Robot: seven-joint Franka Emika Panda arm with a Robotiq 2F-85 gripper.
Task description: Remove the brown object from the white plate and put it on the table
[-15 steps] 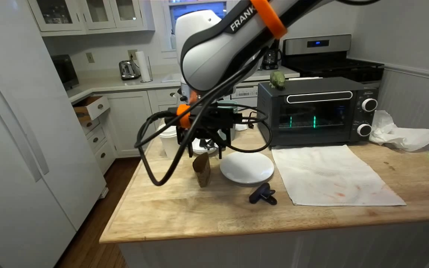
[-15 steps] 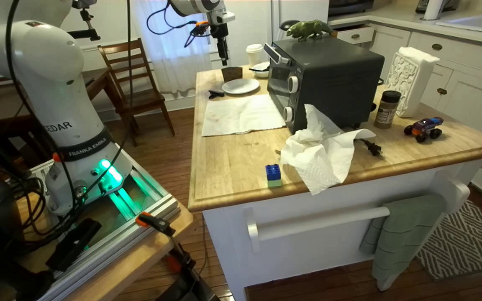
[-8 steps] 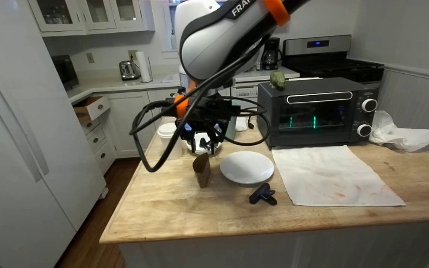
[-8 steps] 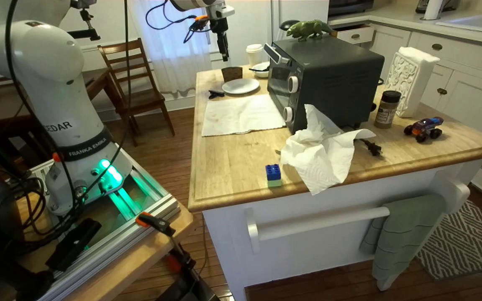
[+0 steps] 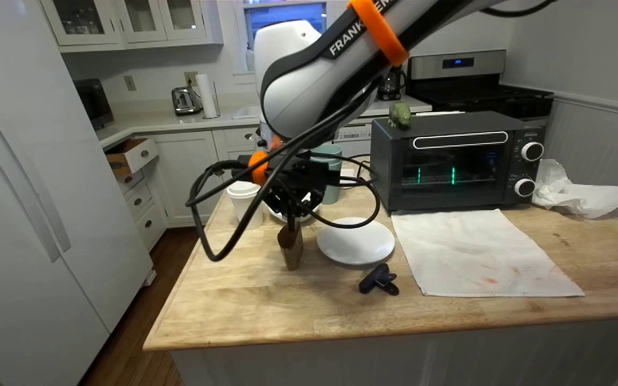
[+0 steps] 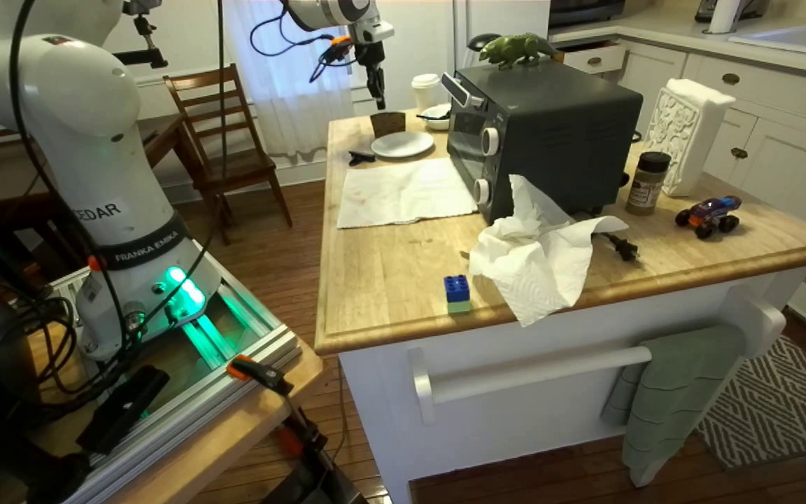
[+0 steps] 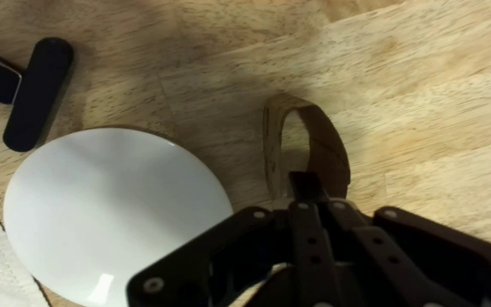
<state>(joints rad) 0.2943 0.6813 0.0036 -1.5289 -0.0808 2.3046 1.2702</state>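
Sleeve (image 5: 292, 252), brown and hollow, stands on the table (image 5: 234, 316) beneath the gripper (image 7: 306, 184) — its jaws meet, holding nothing. We judge it light, easily crushed — best pinched gently by one wall.

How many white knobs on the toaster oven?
2, in both exterior views: upper knob and lower knob, on the front of the toaster oven; rear hidden.

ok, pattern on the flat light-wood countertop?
Countertop: streaky grain with short darker flecks; best in the wrist view.
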